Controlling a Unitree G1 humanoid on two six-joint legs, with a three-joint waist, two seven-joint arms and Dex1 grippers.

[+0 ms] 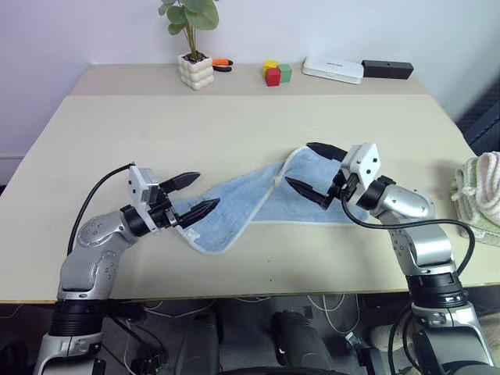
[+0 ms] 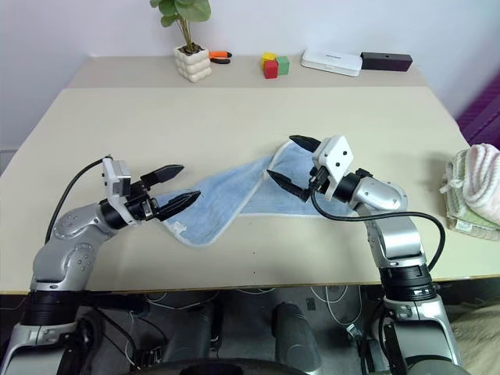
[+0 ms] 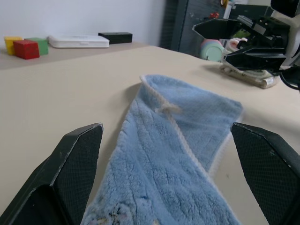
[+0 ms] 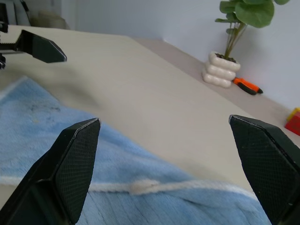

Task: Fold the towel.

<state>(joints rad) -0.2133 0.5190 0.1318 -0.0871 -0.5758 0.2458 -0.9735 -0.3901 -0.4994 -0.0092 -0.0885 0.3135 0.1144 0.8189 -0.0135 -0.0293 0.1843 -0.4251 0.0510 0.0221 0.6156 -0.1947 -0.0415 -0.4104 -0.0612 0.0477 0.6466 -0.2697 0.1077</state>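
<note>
Towel (image 1: 258, 199): light blue terry, lying partly folded and skewed mid-table, between both grippers.
Left gripper (image 1: 191, 196): spread wide, empty, poised over the towel's near end; likely lined up to pinch that corner.
Right gripper (image 1: 316, 170): spread wide, empty, above the far end by the whitish hem.
Table (image 1: 234, 117): bare around the cloth.
Folded towel stack (image 1: 480, 195): well apart, at the right edge.

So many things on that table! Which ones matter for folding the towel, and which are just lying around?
For the job:
towel
left gripper, open
right gripper, open

Lying about:
potted plant
coloured blocks
white box
black box
folded towel stack
orange-handled tool
</note>
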